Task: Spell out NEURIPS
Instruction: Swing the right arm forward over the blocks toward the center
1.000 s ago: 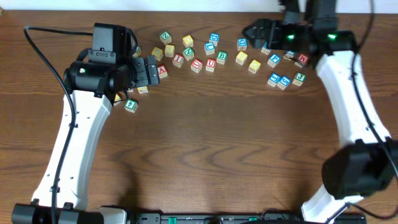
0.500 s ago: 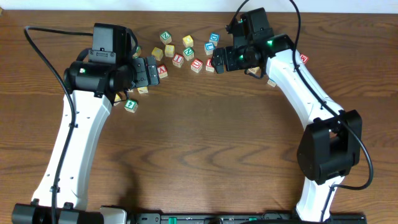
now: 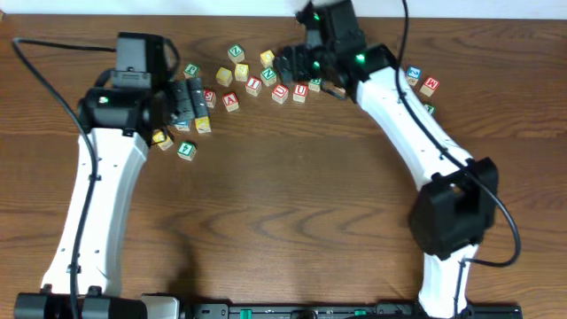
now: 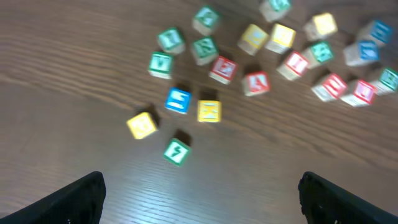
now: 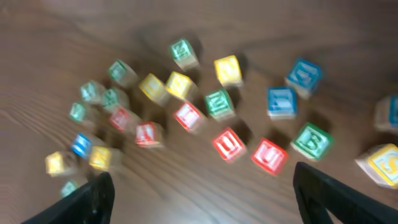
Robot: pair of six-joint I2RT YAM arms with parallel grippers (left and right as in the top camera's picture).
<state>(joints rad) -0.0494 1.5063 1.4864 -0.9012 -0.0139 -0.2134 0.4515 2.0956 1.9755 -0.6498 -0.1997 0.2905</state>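
Seen from overhead, the alphabet cubes (image 3: 241,73) lie loose in a scattered band along the far edge of the wooden surface (image 3: 292,195), with no row formed. The green N cube (image 3: 268,77), the red I cube (image 3: 253,86) and the red U cube (image 3: 299,90) sit near one another about midway along that edge. The right hand (image 3: 285,67) hovers over this cluster, and its arm hides the cubes behind it. A few more cubes show towards the far right corner. The left hand (image 3: 197,97) hangs over the left end of the band. A green cube (image 3: 186,150) lies apart, nearer the front than the rest.

In the left wrist view, the left hand (image 4: 202,193) is released, its fingers (image 4: 81,199) spread wide with only bare wood between them. Ahead lie the green cube (image 4: 176,151), a yellow cube (image 4: 142,124) and a blue cube (image 4: 178,100). Their letters are too blurred to read.

In the right wrist view, the right hand (image 5: 205,190) is likewise released and grasps nothing. Ahead of it, the green N cube (image 5: 219,104) sits just beside the red I cube (image 5: 188,116). Nearer the hand, the red U cube (image 5: 269,155) lies beside a second red cube (image 5: 229,144) whose letter is smeared.
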